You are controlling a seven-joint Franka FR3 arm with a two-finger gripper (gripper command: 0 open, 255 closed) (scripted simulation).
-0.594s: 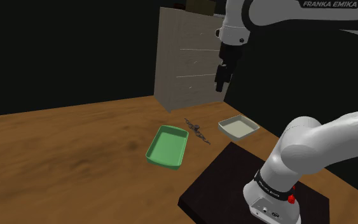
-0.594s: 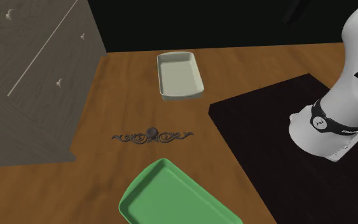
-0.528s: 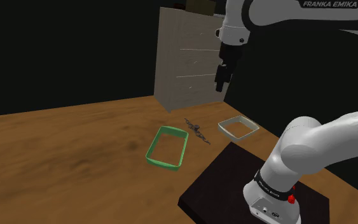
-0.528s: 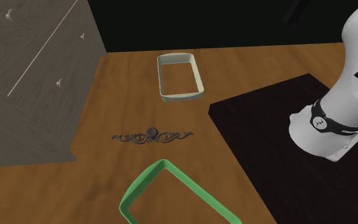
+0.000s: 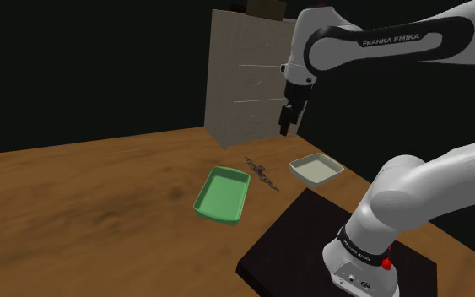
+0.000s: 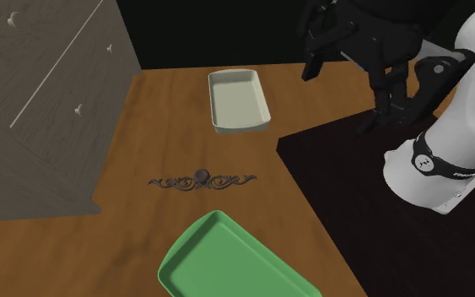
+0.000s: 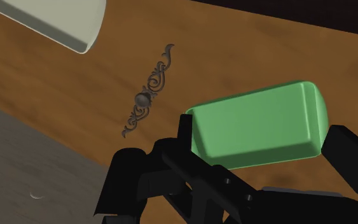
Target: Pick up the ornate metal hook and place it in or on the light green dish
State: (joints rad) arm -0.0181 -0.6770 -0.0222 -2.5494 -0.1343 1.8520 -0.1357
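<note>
The ornate metal hook (image 5: pixel 261 174) (image 6: pixel 202 180) (image 7: pixel 147 98) lies flat on the wooden table, a dark scrolled strip with a round knob in its middle. It rests between a bright green tray (image 5: pixel 223 194) (image 6: pixel 227 261) (image 7: pixel 260 124) and a pale, greenish-white dish (image 5: pixel 316 169) (image 6: pixel 239 99) (image 7: pixel 50 16). Both containers hold nothing. My gripper (image 5: pixel 286 128) (image 6: pixel 345 93) (image 7: pixel 264 127) hangs high above the table, roughly over the near side of the table, by the green tray. Its fingers stand apart and hold nothing.
A grey chest of drawers (image 5: pixel 248 76) (image 6: pixel 33 93) stands on the table just behind the hook. The dark stand (image 5: pixel 311 245) (image 6: pixel 353 186) borders the pale dish and the green tray. Bare wood stretches toward the shoulder view's left.
The arm has swung, and the gripper now sits a little lower and further to the shoulder view's left. It has come into the second exterior view. Hook and dishes kept their places.
</note>
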